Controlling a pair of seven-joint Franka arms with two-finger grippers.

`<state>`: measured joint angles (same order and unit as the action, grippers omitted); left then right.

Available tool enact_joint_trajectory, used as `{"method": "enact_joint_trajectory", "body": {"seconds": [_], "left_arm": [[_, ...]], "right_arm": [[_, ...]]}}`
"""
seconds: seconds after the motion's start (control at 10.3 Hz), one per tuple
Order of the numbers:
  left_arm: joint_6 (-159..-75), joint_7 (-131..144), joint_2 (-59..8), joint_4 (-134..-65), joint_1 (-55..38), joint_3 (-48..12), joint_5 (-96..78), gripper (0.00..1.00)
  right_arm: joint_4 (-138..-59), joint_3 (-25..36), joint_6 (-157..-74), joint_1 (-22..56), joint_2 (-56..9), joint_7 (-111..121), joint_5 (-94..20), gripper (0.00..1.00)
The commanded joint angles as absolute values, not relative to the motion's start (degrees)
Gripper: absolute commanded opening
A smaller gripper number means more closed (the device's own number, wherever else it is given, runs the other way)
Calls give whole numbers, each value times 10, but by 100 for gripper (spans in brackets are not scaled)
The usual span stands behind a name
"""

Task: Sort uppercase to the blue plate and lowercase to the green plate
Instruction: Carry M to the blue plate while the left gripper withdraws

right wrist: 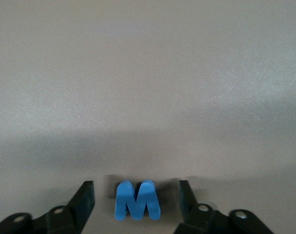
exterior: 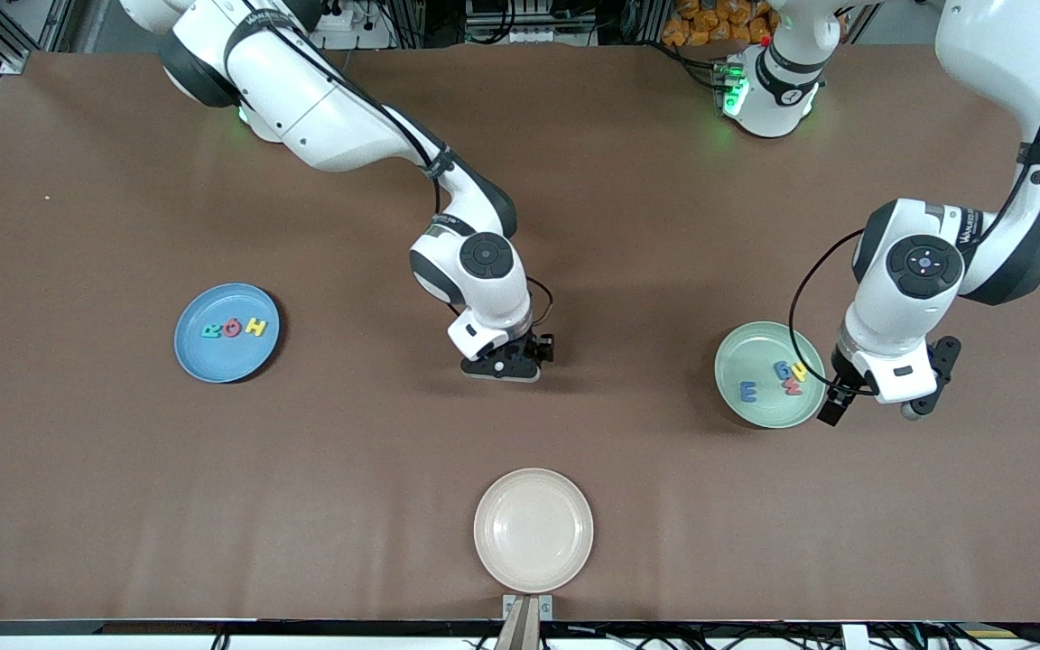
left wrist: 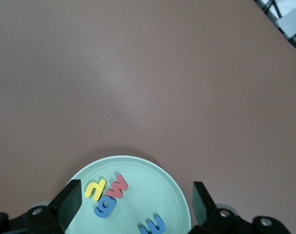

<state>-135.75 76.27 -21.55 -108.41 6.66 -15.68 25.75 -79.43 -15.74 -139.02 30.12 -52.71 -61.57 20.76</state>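
Observation:
The blue plate point(exterior: 204, 361) holds the teal R point(exterior: 210, 330), red Q point(exterior: 231, 328) and yellow H point(exterior: 255, 327). The blue W point(right wrist: 137, 200) lies on the table between the open fingers of my right gripper point(right wrist: 135, 190), which do not touch it. In the front view that gripper point(exterior: 506, 363) is low at the table's middle and hides the W. The green plate point(exterior: 759, 348) holds the blue g point(exterior: 748, 391), the blue e-like letter point(exterior: 782, 368), red m point(exterior: 793, 386) and yellow y point(exterior: 801, 370). My left gripper point(exterior: 872, 406) hangs open and empty over that plate's rim.
An empty beige plate point(exterior: 533, 530) lies near the table's front edge, nearer the front camera than the right gripper. The left wrist view shows the green plate point(left wrist: 157, 190) with its letters and bare brown table around it.

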Motion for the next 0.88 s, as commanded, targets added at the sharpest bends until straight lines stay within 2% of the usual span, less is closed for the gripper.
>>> {"method": "enact_joint_trajectory", "body": {"seconds": [0.0,0.1,0.49,0.68,0.78], "left_arm": [[-1294,669,-208,-1063,69,-164,230,100],[-1269,624,-196,-1062,70,-165,217,100],[-1202,427,-146,-1069,59,-167,122,100],[-1131,338,-91,-1081,47,-154,75,100],[-1128,326,-54,-1109,43,-149,57,100]], "right_arm": [[-773,-149,-1390,313,-541,-638,224,56],[-773,-143,-1390,318,-543,-639,234,46],[-774,-142,-1390,318,-547,-639,250,24],[-774,-142,-1386,313,-544,-635,248,24],[-774,-143,-1383,310,-540,-633,247,24]]}}
